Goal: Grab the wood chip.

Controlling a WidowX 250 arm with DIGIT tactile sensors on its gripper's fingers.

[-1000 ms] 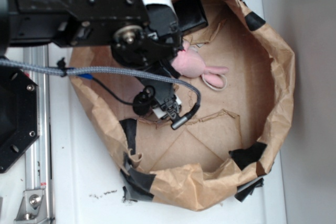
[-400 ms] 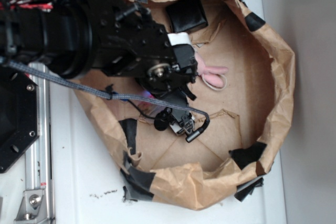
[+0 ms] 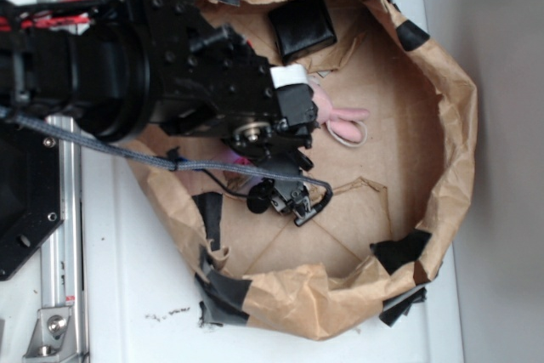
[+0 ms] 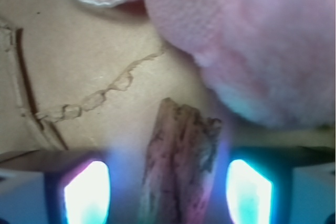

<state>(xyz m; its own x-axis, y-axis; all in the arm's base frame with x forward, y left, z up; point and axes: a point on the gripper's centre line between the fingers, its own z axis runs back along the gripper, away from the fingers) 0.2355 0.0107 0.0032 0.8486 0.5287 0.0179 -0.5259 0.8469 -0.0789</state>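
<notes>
Brown wood chip (image 4: 181, 166), one, between the spread claw (image 4: 168, 190) fingers, ungrasped.

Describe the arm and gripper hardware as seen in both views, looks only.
The arm is black and blocky, with visible screws, a white patch near the wrist and red wiring at the upper left. A grey braided cable runs along it, and a thin black wire loops below. In the wrist view, the gripper has dark fingers with brightly glowing cyan-white pads.
</notes>
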